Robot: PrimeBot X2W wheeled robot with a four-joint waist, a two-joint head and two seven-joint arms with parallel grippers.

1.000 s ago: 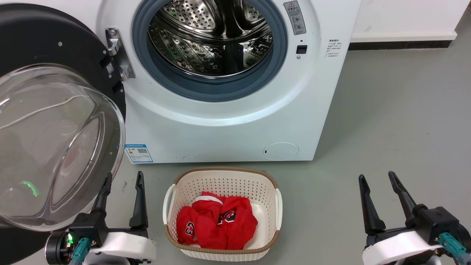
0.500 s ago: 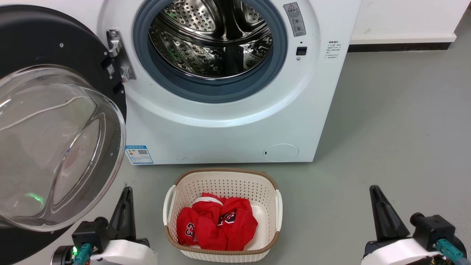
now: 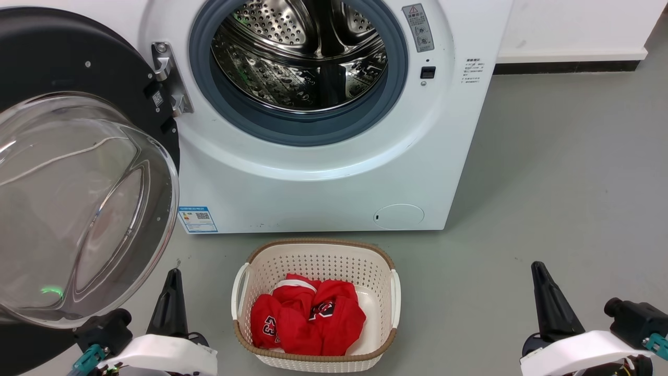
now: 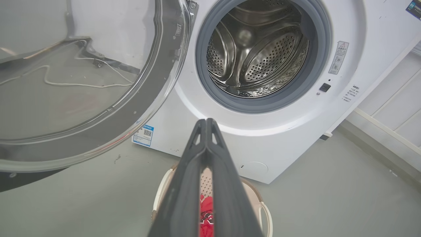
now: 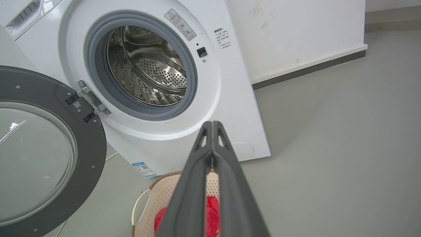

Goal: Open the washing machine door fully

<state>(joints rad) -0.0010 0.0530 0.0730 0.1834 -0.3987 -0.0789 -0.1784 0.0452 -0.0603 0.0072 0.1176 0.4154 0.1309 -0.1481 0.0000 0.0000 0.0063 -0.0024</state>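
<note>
Judging by the washing machine door [image 3: 78, 198] hanging wide at frame left, any last nudge should land on its black rim, not the glass, from the left gripper [image 3: 172, 274], jaws pinched together and empty like those of the right gripper [image 3: 537, 267].
</note>
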